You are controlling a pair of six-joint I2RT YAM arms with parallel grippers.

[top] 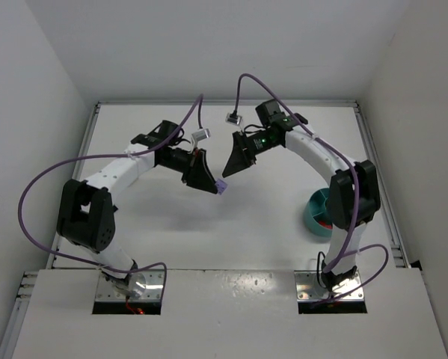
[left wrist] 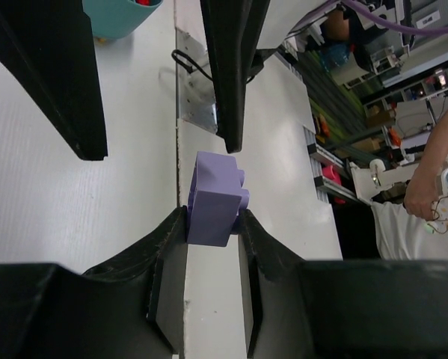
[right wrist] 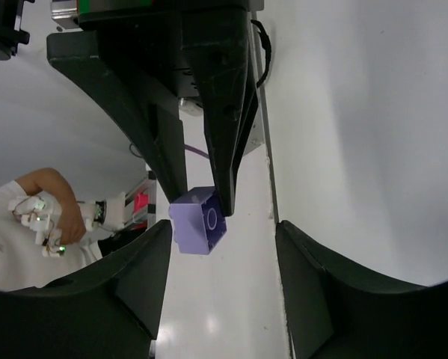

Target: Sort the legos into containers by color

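My left gripper is shut on a lavender lego and holds it above the table's middle. In the left wrist view the lego is pinched between my fingertips. My right gripper is open and faces it tip to tip. In the right wrist view the lego hangs between my open right jaws, close to the left one and apart from both. The left gripper's fingers clamp it from the side. The teal bowl stands at the right, partly hidden behind my right arm, with red legos inside.
The bowl's edge also shows at the top of the left wrist view. White walls enclose the table on the left, back and right. Purple cables loop over both arms. A person's arm shows beyond the table.
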